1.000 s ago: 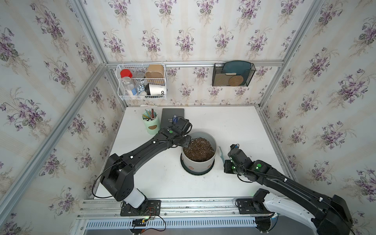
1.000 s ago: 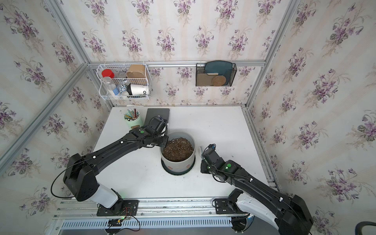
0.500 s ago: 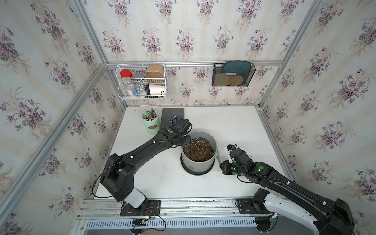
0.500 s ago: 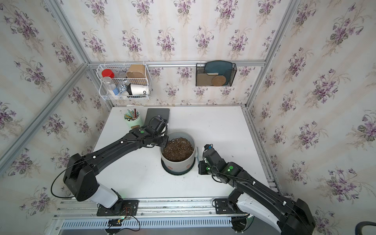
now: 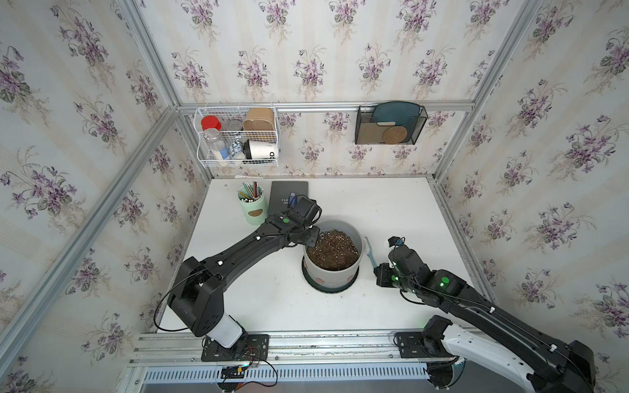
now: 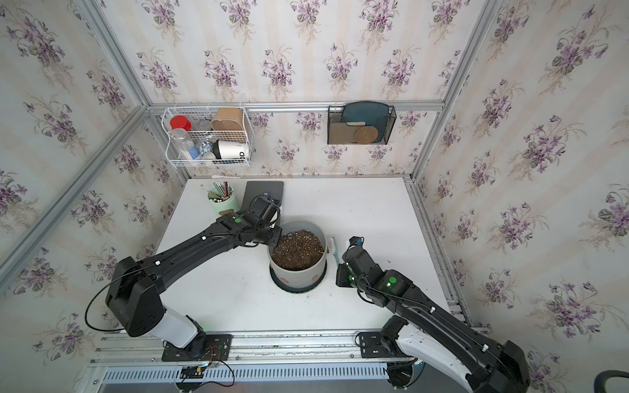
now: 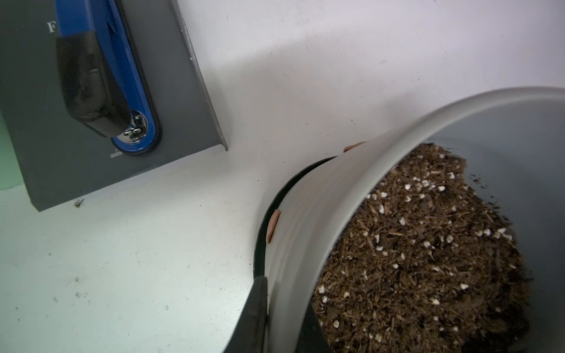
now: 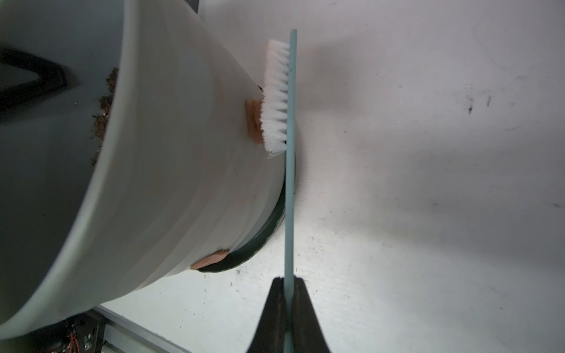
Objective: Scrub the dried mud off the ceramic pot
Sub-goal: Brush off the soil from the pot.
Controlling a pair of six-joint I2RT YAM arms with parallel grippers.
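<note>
Looking down on a white tabletop (image 5: pixel 391 211) with a big light grey cylindrical ceramic pot (image 5: pixel 328 277) sitting about mid-way, full of dark white-speckled soil (image 5: pixel 332 251) and parked on a dark round saucer (image 8: pixel 263 237). Can spot the dried mud (image 8: pixel 253 120) as small flat reddish-brown oval blobs stuck low on the outer wall: a couple facing the front rail in both top views, more round the sides in the wrist views. Got the left pincer (image 7: pixel 284 293) pinching the pot's rim on the side towards the mint green pencil cup (image 5: pixel 252 211), one finger outside the wall, one inside just above the soil. Got the right pincer (image 8: pixel 287 282) squeezed tight on the handle end of a slim pale teal brush (image 8: pixel 289 183) with white bristles (image 8: pixel 276 97), just to the right of the pot, handle running alongside the wall. Can see those bristles pushed right up against one mud blob down near the saucer. Just beside the cup, behind the pot: a flat dark grey notebook (image 5: pixel 287 194) with a blue and black stapler (image 7: pixel 104 79) lying on top. Up on the back wall: a white wire basket (image 5: pixel 238 136) of bottles and cups, plus a black mesh holder (image 5: pixel 389 126).
</note>
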